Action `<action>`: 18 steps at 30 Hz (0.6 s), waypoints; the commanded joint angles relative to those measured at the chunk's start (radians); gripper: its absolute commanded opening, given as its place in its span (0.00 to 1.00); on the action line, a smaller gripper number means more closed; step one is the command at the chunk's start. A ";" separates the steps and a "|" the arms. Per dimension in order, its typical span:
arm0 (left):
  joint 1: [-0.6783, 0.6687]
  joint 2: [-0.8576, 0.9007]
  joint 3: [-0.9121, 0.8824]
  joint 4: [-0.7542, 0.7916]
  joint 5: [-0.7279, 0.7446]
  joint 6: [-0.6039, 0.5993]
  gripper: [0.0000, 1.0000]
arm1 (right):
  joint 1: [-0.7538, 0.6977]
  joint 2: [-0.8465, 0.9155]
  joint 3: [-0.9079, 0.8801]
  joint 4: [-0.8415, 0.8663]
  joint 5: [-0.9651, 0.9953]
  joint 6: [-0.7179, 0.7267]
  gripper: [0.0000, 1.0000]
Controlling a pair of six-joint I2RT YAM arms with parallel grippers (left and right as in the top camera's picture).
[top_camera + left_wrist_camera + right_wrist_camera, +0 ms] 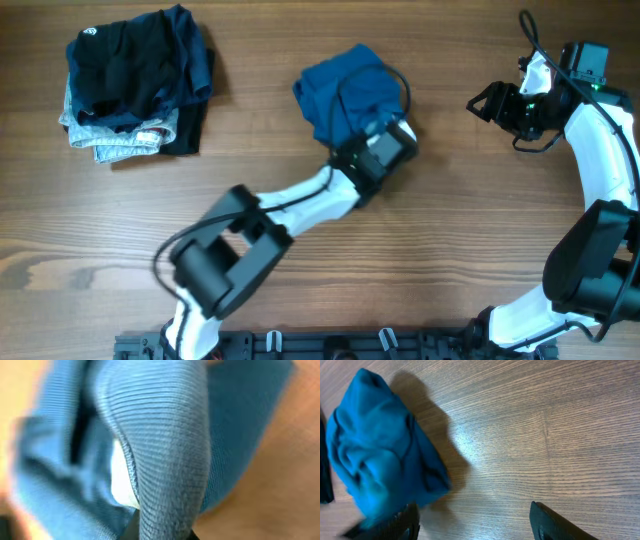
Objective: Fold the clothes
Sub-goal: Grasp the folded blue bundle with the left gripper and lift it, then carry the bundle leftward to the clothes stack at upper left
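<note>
Since the teal garment (pixel 345 95) sits as a crumpled heap mid worktop (pixel 90 250), I judge folding barely begun: no flat panel, no crease line showing. My left end effector (pixel 352 140) is pinched on a ridge of the ribbed fabric, which fills the left wrist view. My right end effector (pixel 492 102) hangs spread and empty, well apart to the right of the heap. Left to do: lay it out flat, then make every fold. A stack of other clothing (pixel 135 85) lies far left, not touching.
</note>
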 commanded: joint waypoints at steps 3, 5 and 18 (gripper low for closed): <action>0.146 -0.195 0.000 0.087 -0.056 0.370 0.04 | 0.001 0.006 0.018 0.006 -0.008 -0.017 0.71; 0.185 -0.215 0.000 0.111 -0.056 0.491 0.04 | 0.001 0.006 0.018 0.005 -0.008 -0.018 0.71; 0.427 -0.235 0.000 0.618 -0.015 0.987 0.04 | 0.002 0.006 0.018 0.002 -0.008 -0.017 0.71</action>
